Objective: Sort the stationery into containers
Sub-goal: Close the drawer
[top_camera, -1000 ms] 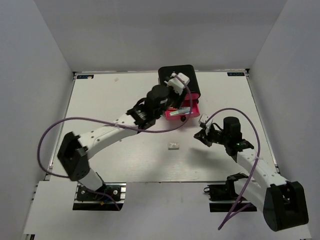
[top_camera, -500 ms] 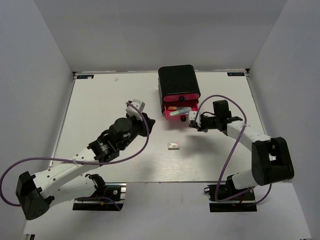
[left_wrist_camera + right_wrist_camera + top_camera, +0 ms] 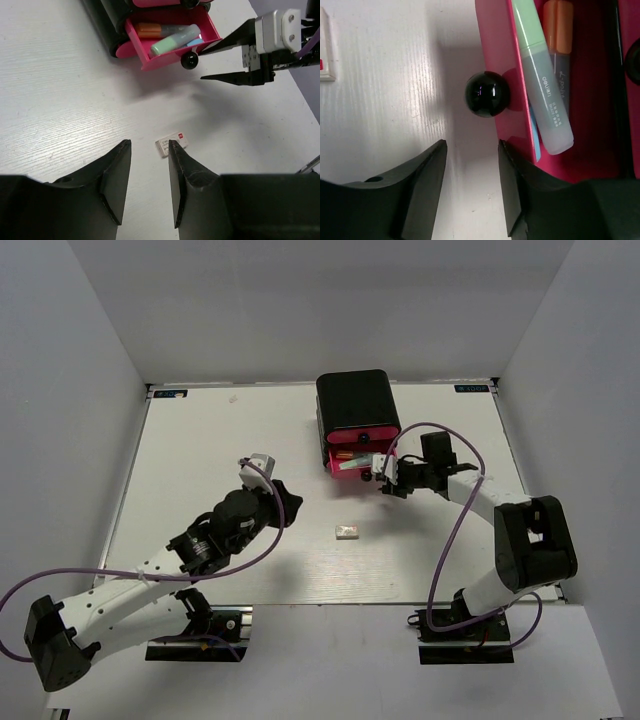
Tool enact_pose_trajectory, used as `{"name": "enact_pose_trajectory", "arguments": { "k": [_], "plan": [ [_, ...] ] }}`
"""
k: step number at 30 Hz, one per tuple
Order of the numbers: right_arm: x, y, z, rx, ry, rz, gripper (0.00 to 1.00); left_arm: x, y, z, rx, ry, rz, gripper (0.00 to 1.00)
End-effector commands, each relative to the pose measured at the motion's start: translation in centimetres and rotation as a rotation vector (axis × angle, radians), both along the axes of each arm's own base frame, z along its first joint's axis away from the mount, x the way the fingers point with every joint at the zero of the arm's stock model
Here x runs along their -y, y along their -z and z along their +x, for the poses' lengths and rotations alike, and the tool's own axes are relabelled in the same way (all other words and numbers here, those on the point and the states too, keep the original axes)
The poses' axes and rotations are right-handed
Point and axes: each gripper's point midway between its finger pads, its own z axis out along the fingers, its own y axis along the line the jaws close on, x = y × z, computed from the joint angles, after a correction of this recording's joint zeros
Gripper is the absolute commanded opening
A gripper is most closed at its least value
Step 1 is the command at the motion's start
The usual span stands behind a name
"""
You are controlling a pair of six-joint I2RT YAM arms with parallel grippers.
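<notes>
The black cabinet [image 3: 357,405] stands at the table's back, its bottom pink drawer [image 3: 345,474] pulled open. Inside lie a pale teal stick [image 3: 542,85], an orange-capped stick [image 3: 559,20] and a light blue one beneath. The white eraser [image 3: 347,531] lies on the table in front. My right gripper [image 3: 385,483] is open and empty, its fingertips [image 3: 502,145] just short of the drawer's black knob [image 3: 487,93]. My left gripper [image 3: 287,502] is open and empty above the table, left of the eraser [image 3: 171,144], which shows just past the right fingertip [image 3: 172,147].
The drawer [image 3: 170,37] and the right gripper [image 3: 225,65] show ahead in the left wrist view. The eraser's edge [image 3: 325,50] shows at the far left of the right wrist view. The white table [image 3: 200,440] is bordered by grey walls.
My left arm has pulled back from the drawer to the left and lower, empty. My right gripper has moved forward to the drawer's knob.
</notes>
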Motion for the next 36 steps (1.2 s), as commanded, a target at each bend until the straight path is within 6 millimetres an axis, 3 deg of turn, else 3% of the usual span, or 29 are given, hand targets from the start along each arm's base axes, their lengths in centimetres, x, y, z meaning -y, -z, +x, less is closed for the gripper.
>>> {"name": "enact_pose_trajectory", "arguments": {
  "k": [1,10,11,20,25,28,31,33,36],
  "plan": [
    [-0.5,-1.7,2.4,0.079,0.008,0.01,0.54,0.3,0.2,-0.4,-0.024,0.007,-0.024,0.46],
    [-1.0,-2.4,4.3,0.106,0.006,0.02,0.72,0.8,1.3,-0.4,-0.057,0.004,-0.049,0.47],
    [-1.0,-2.7,4.5,0.113,0.009,0.021,0.84,0.9,1.3,-0.5,-0.059,0.013,-0.05,0.47],
    [-1.3,-3.3,6.7,0.131,0.021,0.016,0.88,1.2,2.6,-0.8,-0.093,0.023,-0.047,0.49],
    [-1.5,-3.2,6.6,0.127,0.007,0.015,0.9,1.5,2.5,-0.8,-0.097,0.026,-0.074,0.5],
    [-1.3,-3.2,6.0,0.123,0.001,0.015,0.9,1.8,2.6,-0.8,-0.096,0.037,-0.082,0.51],
    [-1.3,-3.5,4.1,0.093,-0.033,0.028,0.88,2.7,2.8,-0.6,-0.096,0.055,-0.091,0.51],
    [-1.3,-4.1,2.0,0.075,-0.067,0.042,0.85,3.3,3.8,-0.3,-0.112,0.065,-0.078,0.49],
    [-1.2,-4.2,-1.4,0.038,-0.105,0.065,0.79,5.0,3.2,0.4,-0.106,0.081,-0.133,0.38]
  ]
}}
